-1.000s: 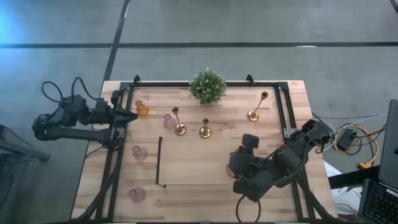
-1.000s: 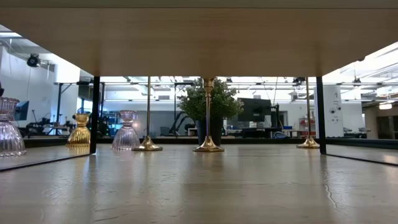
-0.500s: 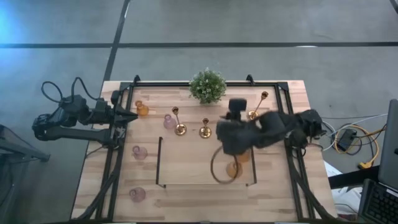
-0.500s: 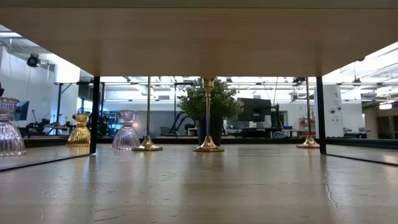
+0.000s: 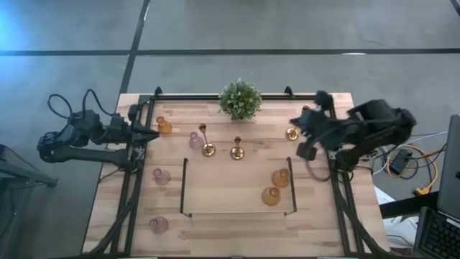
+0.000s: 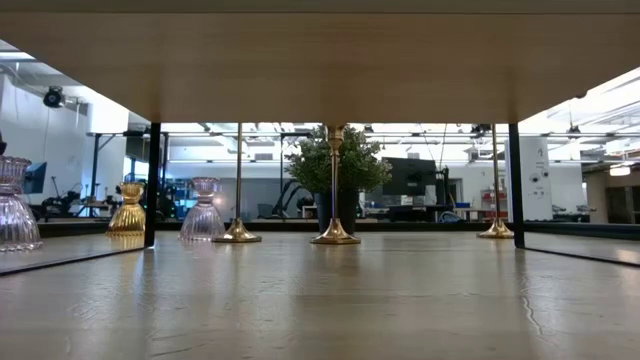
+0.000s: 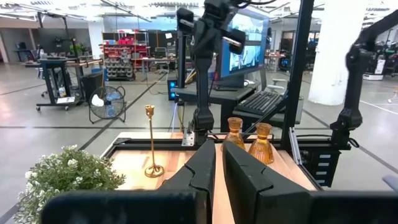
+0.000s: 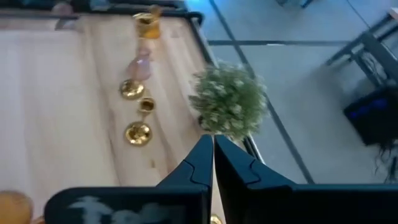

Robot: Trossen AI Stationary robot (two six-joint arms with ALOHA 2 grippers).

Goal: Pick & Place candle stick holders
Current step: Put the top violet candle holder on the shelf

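In the high view the right arm covers most of the far-right gold candlestick [image 5: 292, 133], leaving only its base and top cup showing. The right gripper [image 5: 307, 146] is smeared by motion, so its outline is vague. In the low view a table board hides the tops of three candlesticks [image 6: 238, 232], and the picture's left edge cuts the pink cup [image 6: 12, 212]. In the right wrist view an amber cup [image 8: 13, 206] is blurred and partly hidden behind the gripper body.
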